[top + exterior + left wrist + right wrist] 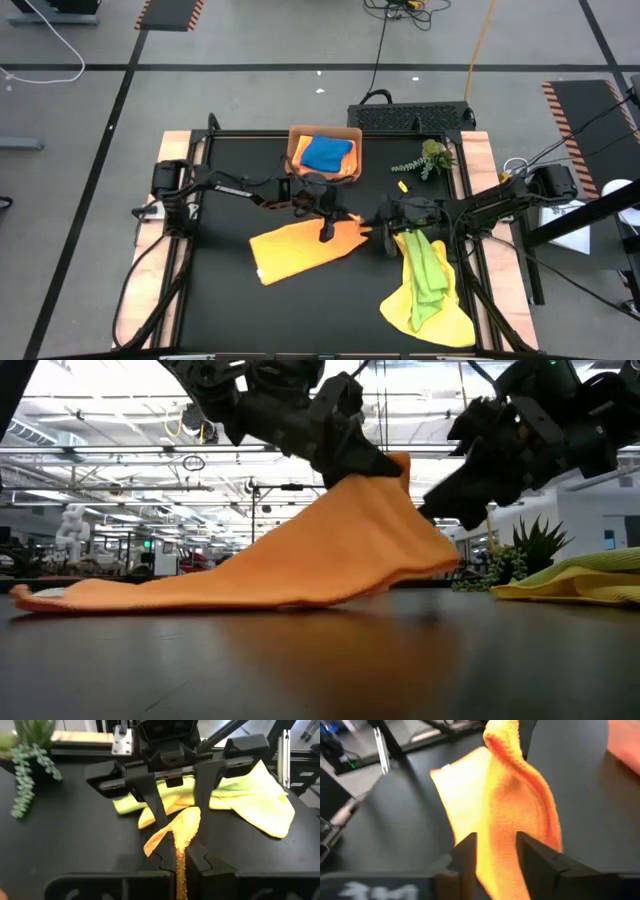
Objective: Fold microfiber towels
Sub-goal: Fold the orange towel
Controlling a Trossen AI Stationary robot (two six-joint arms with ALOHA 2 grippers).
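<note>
High view showed us the orange towel [300,250] spread on the black table [220,310] near its middle, one corner raised toward the two arms. The left gripper [327,232] had that corner; in the left wrist view its jaws were pressed together on a thin ridge of orange cloth. The right gripper [385,238] sat just beside the same corner, and in the right wrist view its jaws stood apart with the orange cloth running loosely between them, gripping nothing that we could see.

A yellow towel [425,312] lay in a heap near the right front of the table with a lime green towel [425,265] draped across it. A blue towel [326,153] sat folded in the orange-brown tray [296,140] at the back, and a small plant sprig [428,158] lay to the tray's right.

We judged the fold to be barely begun, with the right end lifted and only the left part flat. The main risk we saw was the pinch being so narrow: a pull across the table could slide the cloth out. Dragging could also bunch the towel rather than crease it. The right gripper's fingers [535,857], so close to the fabric, might snag it and skew the fold.
</note>
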